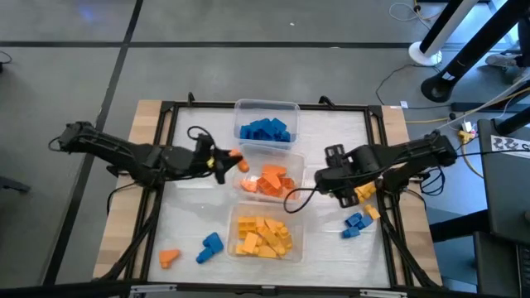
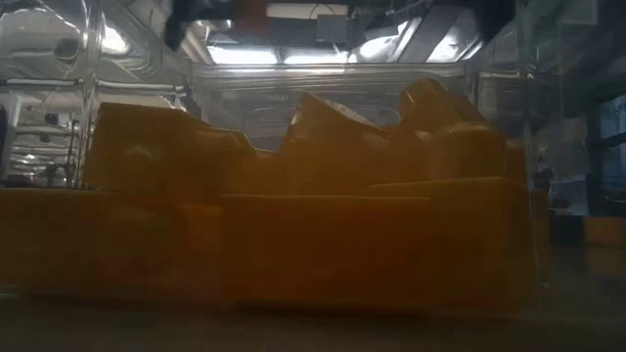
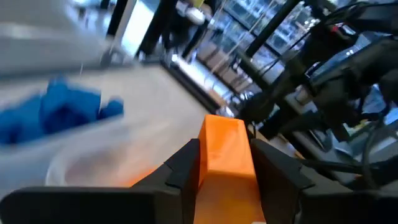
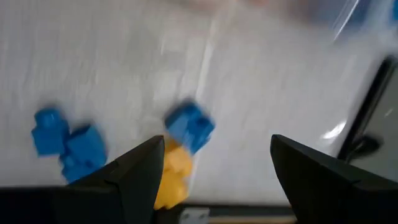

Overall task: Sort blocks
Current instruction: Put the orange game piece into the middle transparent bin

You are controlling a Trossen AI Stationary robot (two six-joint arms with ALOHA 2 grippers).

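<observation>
Left gripper (image 1: 230, 159) pinches an orange block (image 3: 225, 163) endwise, its long axis running forward between the fingers; in the high view it sits at centre frame, just left of the middle tub (image 1: 269, 182) holding orange pieces. Judged next move: a short carry rightward over that tub's rim.

Right gripper (image 4: 214, 163), fingers spread wide, hovers right of centre above loose blue blocks (image 1: 356, 225) and a yellow block (image 4: 169, 175).

Blocks are chunky, matte plastic; tubs clear and thin-walled. Blue tub (image 1: 267, 126) lies at upper centre, yellow tub (image 1: 263, 235) at lower centre.
</observation>
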